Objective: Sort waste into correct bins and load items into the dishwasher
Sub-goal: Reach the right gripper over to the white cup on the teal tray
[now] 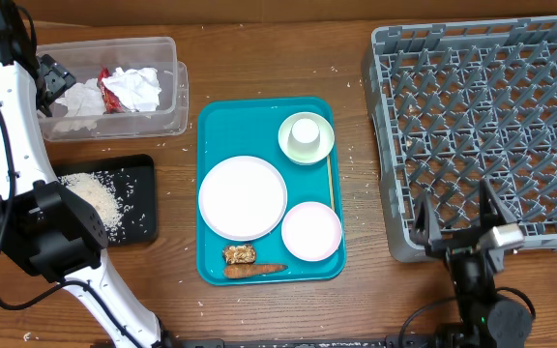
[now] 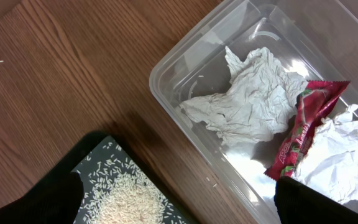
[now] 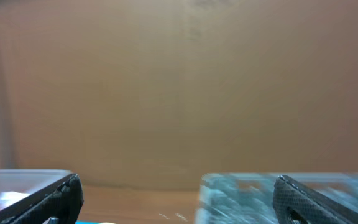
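**Clerk:** Entry one, the pincers. Clock hours as read from overhead, twelve at the far edge.

**Keeper:** Left gripper: jaws spread wide, holding nothing, poised over the 7 o'clock corner of the clear rectangular plastic tub. Right gripper: jaws likewise spread, holding nothing, at the 6 o'clock edge of the large square grey plastic dish rack.

**Clerk:** Tub contents?

**Keeper:** Two crumpled white paper napkins, with one red shiny wrapper lodged between them.

**Clerk:** Next outward?

**Keeper:** At 6 o'clock of the tub stood a shallow black rectangular tray. It carried a heap of loose white rice grains. Stray grains lay scattered on the brown wooden table.

**Clerk:** And the middle ground?

**Keeper:** A teal rectangular tray sat between tub and rack, apart from both. Listed upon it:
- a large flat white round plate at 9 o'clock;
- a pale round bowl at 1 o'clock, with a small white cup standing inside it;
- a small pale pink round bowl at 4 o'clock;
- a thin yellowish stick along the 3 o'clock rim;
- a small brown food lump at 6 o'clock, just beside the plate;
- an orange-brown carrot-like stick, lying flat at 6 o'clock of the lump, near the tray's rim.
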`<state>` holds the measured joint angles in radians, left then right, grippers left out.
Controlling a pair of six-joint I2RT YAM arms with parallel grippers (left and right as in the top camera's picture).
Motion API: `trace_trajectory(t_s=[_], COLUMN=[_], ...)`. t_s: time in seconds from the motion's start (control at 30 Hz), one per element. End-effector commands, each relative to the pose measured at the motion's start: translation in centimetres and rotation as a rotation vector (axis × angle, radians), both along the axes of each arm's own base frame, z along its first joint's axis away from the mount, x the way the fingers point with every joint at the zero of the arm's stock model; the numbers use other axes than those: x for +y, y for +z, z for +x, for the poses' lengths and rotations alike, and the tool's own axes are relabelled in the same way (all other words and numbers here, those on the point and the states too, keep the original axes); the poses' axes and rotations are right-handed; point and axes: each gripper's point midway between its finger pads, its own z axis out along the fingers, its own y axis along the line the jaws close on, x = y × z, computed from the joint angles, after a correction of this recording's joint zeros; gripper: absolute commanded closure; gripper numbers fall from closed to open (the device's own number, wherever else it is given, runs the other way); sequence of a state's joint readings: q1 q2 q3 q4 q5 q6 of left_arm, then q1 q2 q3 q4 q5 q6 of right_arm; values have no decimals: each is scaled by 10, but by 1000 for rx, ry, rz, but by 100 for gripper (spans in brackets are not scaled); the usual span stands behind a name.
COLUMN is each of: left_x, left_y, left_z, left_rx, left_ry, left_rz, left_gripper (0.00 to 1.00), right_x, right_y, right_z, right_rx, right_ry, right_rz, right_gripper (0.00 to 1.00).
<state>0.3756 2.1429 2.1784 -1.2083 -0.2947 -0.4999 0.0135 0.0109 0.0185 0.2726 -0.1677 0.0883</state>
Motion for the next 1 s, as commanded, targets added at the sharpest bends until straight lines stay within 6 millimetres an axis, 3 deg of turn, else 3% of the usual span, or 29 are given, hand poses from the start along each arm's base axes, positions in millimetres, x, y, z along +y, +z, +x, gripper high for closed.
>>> trace_trajectory(t_s=[0.0, 0.17, 0.37, 0.57, 0.67, 0.77, 0.87, 0.97], left_x=[1, 1, 1, 1, 1, 1, 1, 1], left_y=[20, 20, 20, 20, 20, 20, 20, 20], left_z=[-3, -3, -3, -3, -3, -3, -3, -3], left_rx=[-49, -49, -49, -49, -49, -49, -49, -49], left_ry=[21, 21, 21, 21, 21, 21, 21, 21], left_rz=[11, 11, 11, 11, 11, 11, 11, 11], left_gripper=[0, 0, 0, 0, 0, 0, 0, 0], right_x=[36, 37, 22, 15, 19, 38, 60, 78], right_y=[20, 56, 86, 127, 149, 168, 180, 184], right_z=[-22, -45, -62, -68, -52, -26, 12, 65], right_rx=[-100, -250, -370, -407, -343, -246, -113, 72], right_ry=[231, 288, 260, 205, 196, 256, 356, 463], right_rz=[-21, 55, 165, 152, 103, -10, -133, -204], right_gripper=[0, 0, 0, 0, 0, 0, 0, 0])
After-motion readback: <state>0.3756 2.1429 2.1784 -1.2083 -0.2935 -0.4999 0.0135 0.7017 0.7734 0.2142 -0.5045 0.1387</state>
